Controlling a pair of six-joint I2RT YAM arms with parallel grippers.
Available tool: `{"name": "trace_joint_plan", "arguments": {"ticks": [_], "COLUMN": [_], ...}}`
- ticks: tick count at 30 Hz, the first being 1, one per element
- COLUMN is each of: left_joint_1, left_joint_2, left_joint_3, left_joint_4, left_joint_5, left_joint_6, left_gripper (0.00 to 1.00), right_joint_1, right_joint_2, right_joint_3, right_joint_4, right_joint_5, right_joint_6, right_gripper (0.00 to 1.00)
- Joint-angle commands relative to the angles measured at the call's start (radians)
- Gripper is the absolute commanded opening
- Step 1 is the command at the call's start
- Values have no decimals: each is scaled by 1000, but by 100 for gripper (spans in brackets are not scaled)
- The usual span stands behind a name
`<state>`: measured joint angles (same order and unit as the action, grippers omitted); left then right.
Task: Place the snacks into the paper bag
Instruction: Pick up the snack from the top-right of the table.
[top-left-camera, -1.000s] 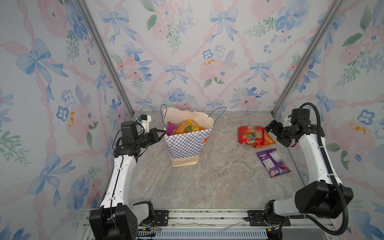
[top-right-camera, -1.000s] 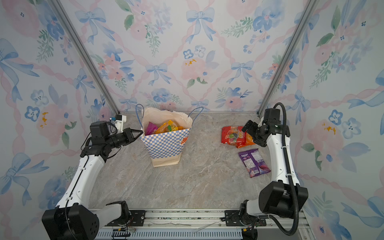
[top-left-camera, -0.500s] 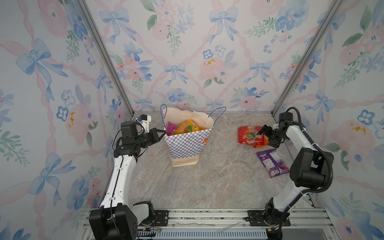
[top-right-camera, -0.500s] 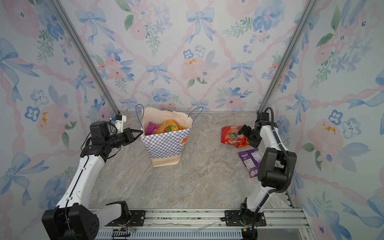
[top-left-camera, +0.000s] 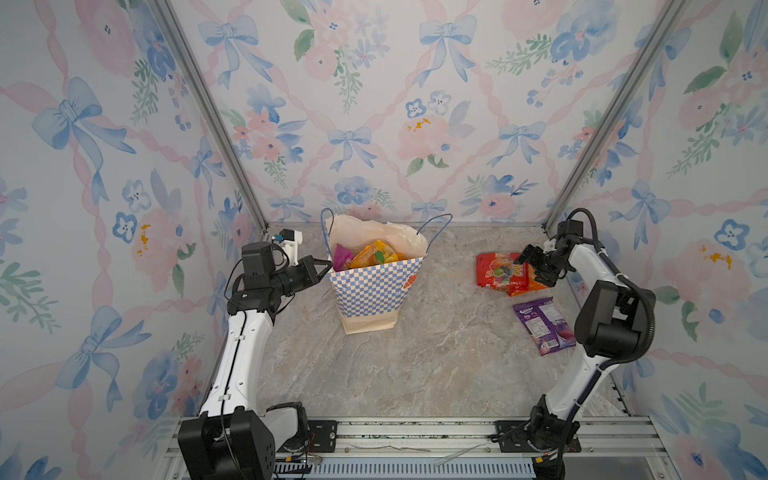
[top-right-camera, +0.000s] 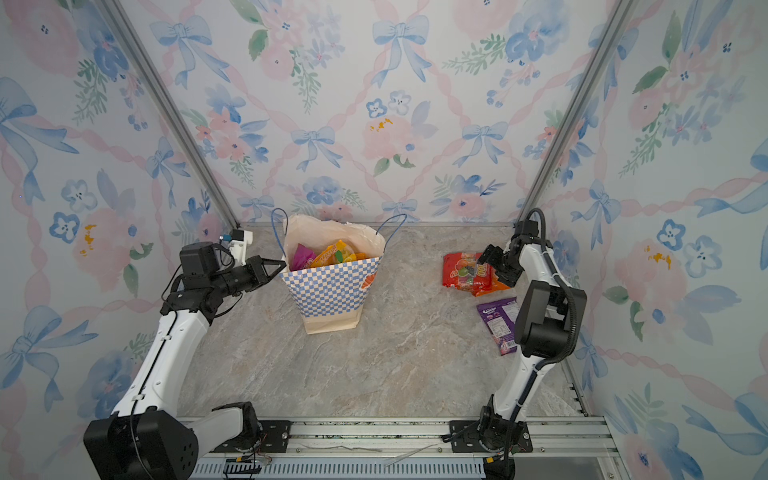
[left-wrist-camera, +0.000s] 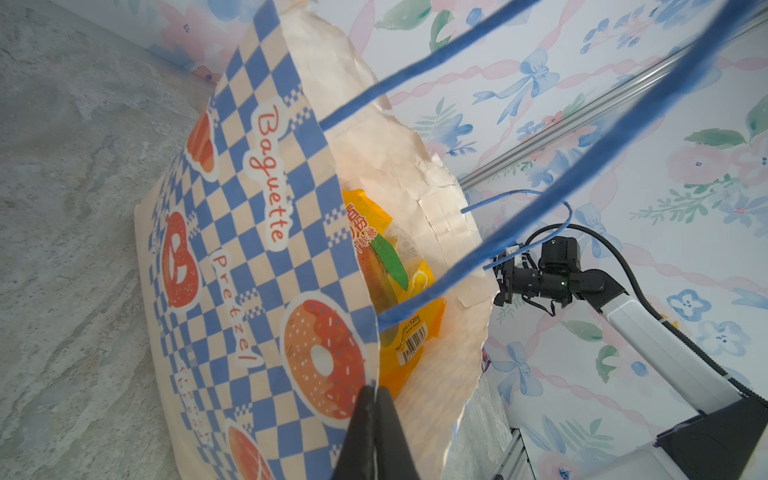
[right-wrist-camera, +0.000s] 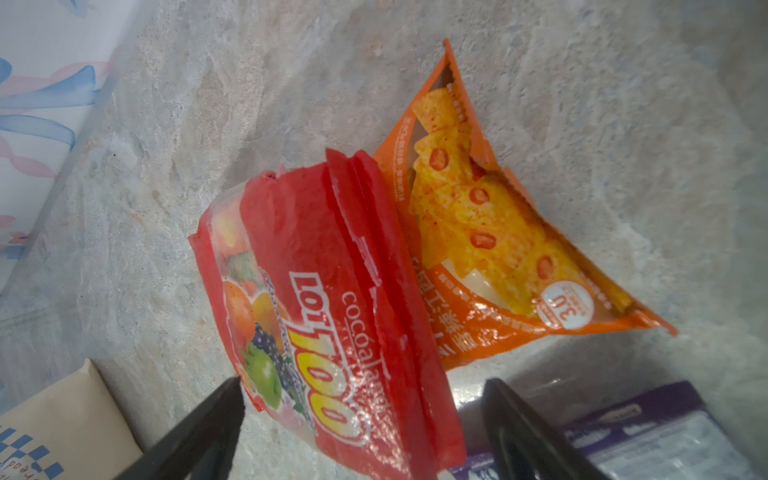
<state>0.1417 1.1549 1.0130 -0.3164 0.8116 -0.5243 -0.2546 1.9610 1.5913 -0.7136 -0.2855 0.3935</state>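
The left gripper (left-wrist-camera: 374, 390) is pressed together on the rim of the tall blue-and-white checkered paper bag (top-left-camera: 374, 291), which stands upright left of centre in both top views with yellow and purple pouches showing in its mouth. The right gripper (right-wrist-camera: 363, 384) has its jaws spread, straddling one end of the red fruit-printed plastic pouch (right-wrist-camera: 332, 291), which lies at the right of the frame near the side wall.

The main risk is a double pick. The red pouch overlaps the orange chip pouch (right-wrist-camera: 498, 249), so a deep close could catch both or drag the orange one along. One finger also sits close to the flat purple packet (top-left-camera: 540, 324). The glossy film may slide out of a shallow pinch. The bag looks nearly full, so a careless drop could leave the pouch perched on the rim.

The red pouch lies flat, print up. Its long axis appears to run roughly across the frame in a top view, with the "100" end toward the right arm.
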Motion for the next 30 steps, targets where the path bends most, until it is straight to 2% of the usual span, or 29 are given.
{"name": "trace_joint_plan", "arguments": {"ticks": [1,9,12,22,23,30], "left_joint_1": [4,4,4,4,4,4], "left_joint_2": [-30,-26,-27,-23,-23,-27], "left_joint_3": [19,22,22,22,21,22], "left_joint_4": [8,9,8,8,8,8], "left_joint_5": [28,30,29,30,29,30], "left_joint_6": [6,1,0,4,4,6], "left_gripper": [0,0,0,0,0,0], "right_joint_1": [-5,11,17,20,20,12], "right_joint_2": [42,71,79,41,37,-8], "right_joint_3": [31,37,44,13,11,-15], "right_joint_4": [-3,-10,-15,19,25,92], "right_joint_5": [-20,-5,-3,-16,-26,-146], "right_joint_6": [-20,-40,-39,-16,-10,36], "right_gripper": [87,78,64,3,0,0]}}
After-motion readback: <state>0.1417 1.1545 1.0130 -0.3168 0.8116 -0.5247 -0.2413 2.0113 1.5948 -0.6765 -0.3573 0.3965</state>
